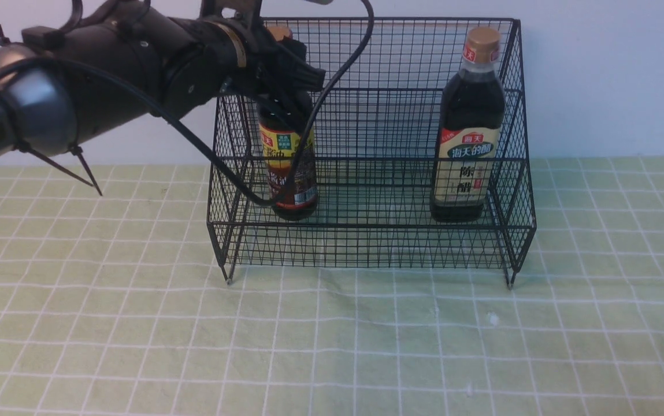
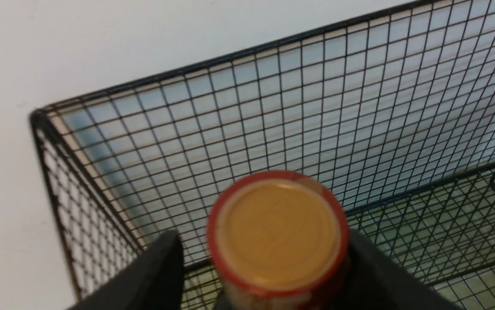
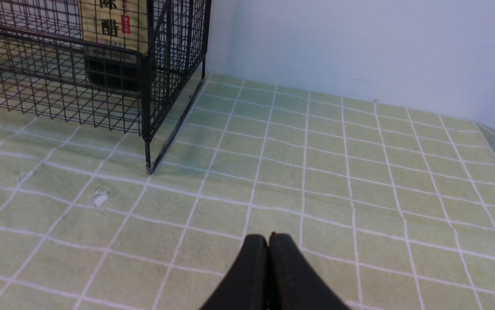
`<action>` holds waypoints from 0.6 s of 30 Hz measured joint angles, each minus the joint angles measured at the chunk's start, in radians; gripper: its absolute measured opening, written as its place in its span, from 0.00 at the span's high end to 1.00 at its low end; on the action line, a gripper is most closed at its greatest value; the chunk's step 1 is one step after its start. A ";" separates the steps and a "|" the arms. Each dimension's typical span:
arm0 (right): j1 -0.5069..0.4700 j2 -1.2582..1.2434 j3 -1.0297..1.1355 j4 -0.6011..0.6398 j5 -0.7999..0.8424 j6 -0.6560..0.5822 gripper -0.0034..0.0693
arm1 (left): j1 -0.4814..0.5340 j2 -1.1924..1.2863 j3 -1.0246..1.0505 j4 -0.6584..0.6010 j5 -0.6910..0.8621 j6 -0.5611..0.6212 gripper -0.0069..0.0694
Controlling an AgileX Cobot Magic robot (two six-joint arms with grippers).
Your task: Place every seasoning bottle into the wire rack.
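The black wire rack [image 1: 378,63] stands at the back of the table. The slim-necked bottle [image 1: 292,173] stands upright in its lower tier at the left. My left gripper [image 1: 285,75] reaches over the rack's left side and straddles this bottle's neck. In the left wrist view the bottle's cap [image 2: 277,228] sits between the fingers [image 2: 161,271], with a gap on one side, so the jaws stand open. The bigger bottle with gold cap [image 1: 470,127] stands in the lower tier at the right and also shows in the right wrist view [image 3: 113,26]. My right gripper [image 3: 268,237] is shut and empty over the cloth.
A green checked cloth [image 1: 332,346] covers the table. A pale wall [image 1: 609,75] rises right behind the rack. The rack's right front leg [image 3: 147,159] shows in the right wrist view, with small white specks [image 3: 99,197] on the cloth nearby.
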 joint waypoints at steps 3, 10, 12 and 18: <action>0.000 0.000 0.000 0.000 0.000 0.000 0.97 | 0.000 -0.043 0.000 0.001 0.022 0.000 0.30; 0.000 0.000 0.000 0.000 0.000 0.000 0.97 | 0.000 -0.204 0.000 0.004 0.140 0.000 0.36; 0.000 0.000 0.000 0.000 0.000 0.000 0.97 | 0.000 -0.269 0.000 0.010 0.203 0.000 0.47; 0.000 0.000 0.000 0.000 0.000 -0.001 0.97 | 0.000 -0.486 0.000 0.013 0.449 0.000 0.86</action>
